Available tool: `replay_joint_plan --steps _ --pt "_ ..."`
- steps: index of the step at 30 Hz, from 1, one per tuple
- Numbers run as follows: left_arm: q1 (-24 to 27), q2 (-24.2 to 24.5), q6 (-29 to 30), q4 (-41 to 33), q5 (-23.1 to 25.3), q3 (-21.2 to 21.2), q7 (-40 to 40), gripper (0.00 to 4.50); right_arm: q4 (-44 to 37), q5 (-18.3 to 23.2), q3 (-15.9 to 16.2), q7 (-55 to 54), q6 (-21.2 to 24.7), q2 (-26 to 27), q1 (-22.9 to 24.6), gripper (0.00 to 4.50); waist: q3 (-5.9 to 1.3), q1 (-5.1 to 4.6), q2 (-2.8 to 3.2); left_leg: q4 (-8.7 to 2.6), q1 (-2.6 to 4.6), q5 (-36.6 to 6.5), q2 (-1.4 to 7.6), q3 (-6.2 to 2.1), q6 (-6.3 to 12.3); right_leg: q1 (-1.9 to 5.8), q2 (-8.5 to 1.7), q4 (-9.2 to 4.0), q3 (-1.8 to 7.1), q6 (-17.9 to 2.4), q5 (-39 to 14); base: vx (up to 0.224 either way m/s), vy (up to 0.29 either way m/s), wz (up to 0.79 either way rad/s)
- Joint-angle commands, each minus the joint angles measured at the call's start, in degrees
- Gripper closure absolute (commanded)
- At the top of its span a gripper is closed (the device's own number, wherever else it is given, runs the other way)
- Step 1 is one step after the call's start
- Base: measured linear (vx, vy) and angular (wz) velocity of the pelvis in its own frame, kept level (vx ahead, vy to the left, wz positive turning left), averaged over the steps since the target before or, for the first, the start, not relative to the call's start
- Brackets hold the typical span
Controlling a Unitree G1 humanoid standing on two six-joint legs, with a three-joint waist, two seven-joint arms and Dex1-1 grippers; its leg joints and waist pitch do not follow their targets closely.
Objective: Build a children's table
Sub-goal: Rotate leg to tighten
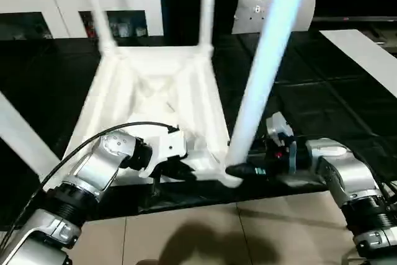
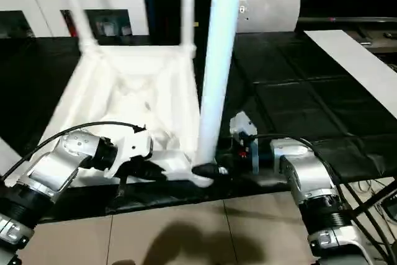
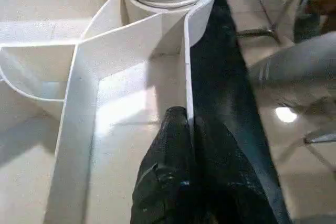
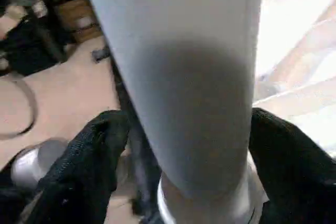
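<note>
Lying upside down on the black mat [image 1: 322, 116] in the middle of the head views, the children's table top [image 1: 155, 100] shows its ribbed white underside, with legs rising out of its round corner sockets. Two far legs [image 1: 208, 4] climb toward the top edge of the frame, and the near right leg [image 1: 267, 66] slants up from the lower centre to the upper right, its foot seated in the near corner socket [image 1: 231, 178]. The left gripper [image 1: 180, 170] sits at the lower centre-left, over the table top's near rim; in the left wrist view its black fingers [image 3: 176, 145] are pressed together, one on each side of a thin upright rib [image 3: 186, 77] of the underside, so it is clamped on the table top. The right gripper [image 1: 239, 170] reaches in from the lower right to the base of the near right leg; in the right wrist view its fingers [image 4: 89, 156] stand on either side of the thick white leg [image 4: 189, 77] with a visible gap on the one side, spread around it rather than squeezing it. A white cabinet with shelves [image 1: 68, 4] fills the upper left, a flat white board [image 1: 366, 54] lies at the upper right on the mat, and tan floor tiles [image 1: 198, 234] run along the bottom edge between the two silver forearms.
</note>
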Motion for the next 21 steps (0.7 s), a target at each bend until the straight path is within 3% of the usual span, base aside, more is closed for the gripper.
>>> replay_joint_plan --steps 1,17,21 --pt "-1.15 -0.08 -2.22 -1.77 -0.49 -1.29 -2.84 4.50 0.23 0.11 0.97 2.06 0.07 -0.82 -1.24 0.94 -4.36 -0.47 -0.31 -4.04 0.06 -11.81 -0.29 1.30 3.04 3.73 -2.72 -4.33 2.79 -6.18 -26.76 0.000 0.000 0.00" --pt "-1.20 0.16 -3.94 -0.52 -0.64 -1.75 -3.75 4.50 1.49 1.04 1.21 6.48 0.38 -2.09 -1.83 2.25 -4.43 -0.44 -0.34 -3.96 -0.15 -10.77 -0.27 1.27 3.31 3.74 -2.52 -4.21 2.65 -5.94 -26.27 0.000 0.000 0.00" --pt "-1.43 -0.10 -4.24 -0.08 -0.59 -1.69 -3.39 4.50 1.52 1.09 1.52 7.07 0.76 -2.06 -1.86 2.36 -4.48 -0.40 -0.42 -3.88 -0.07 -10.69 -0.35 1.32 3.30 3.70 -2.52 -4.31 2.61 -5.66 -26.79 0.000 0.000 0.00"
